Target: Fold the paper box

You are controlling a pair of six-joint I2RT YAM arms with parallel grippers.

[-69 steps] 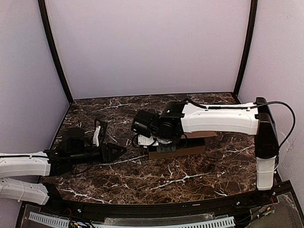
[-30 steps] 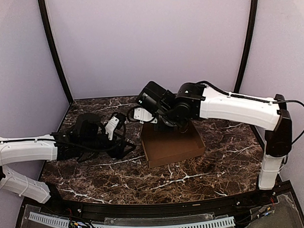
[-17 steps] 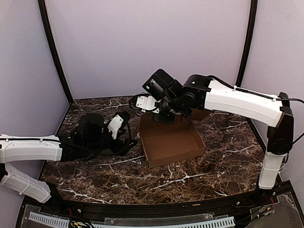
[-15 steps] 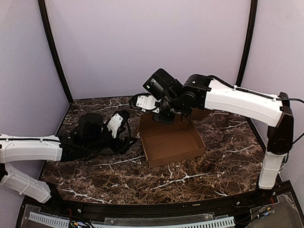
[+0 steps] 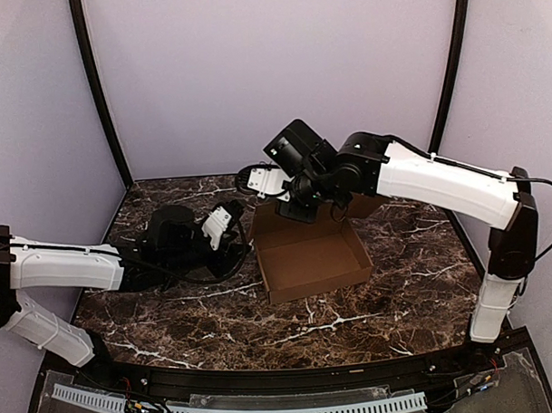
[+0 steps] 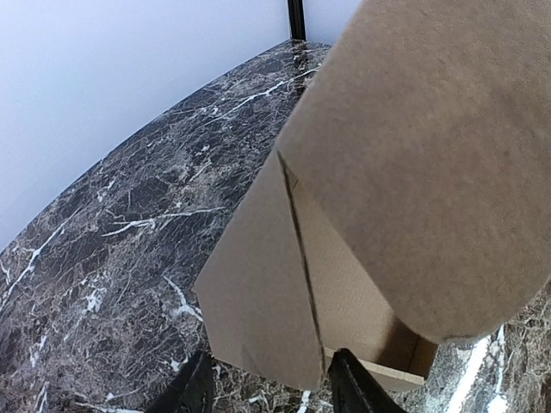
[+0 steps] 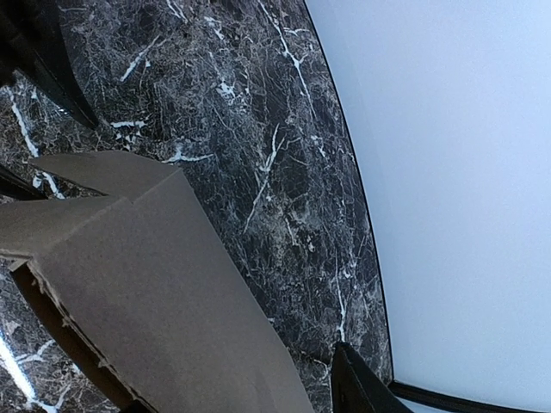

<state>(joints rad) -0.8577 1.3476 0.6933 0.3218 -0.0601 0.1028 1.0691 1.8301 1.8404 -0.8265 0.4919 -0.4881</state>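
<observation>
Left claw (image 6: 270, 380) apart at paper box (image 5: 312, 260) corner | right claw (image 5: 305, 208) part open

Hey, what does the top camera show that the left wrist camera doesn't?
Only the top view shows both arms, the left arm and the right arm, and the paper box as an open shallow tray. Only the left wrist view shows the left gripper close up, its fingertips either side of a box corner, and the seam between two panels. Both show the brown cardboard and the marble table.
</observation>
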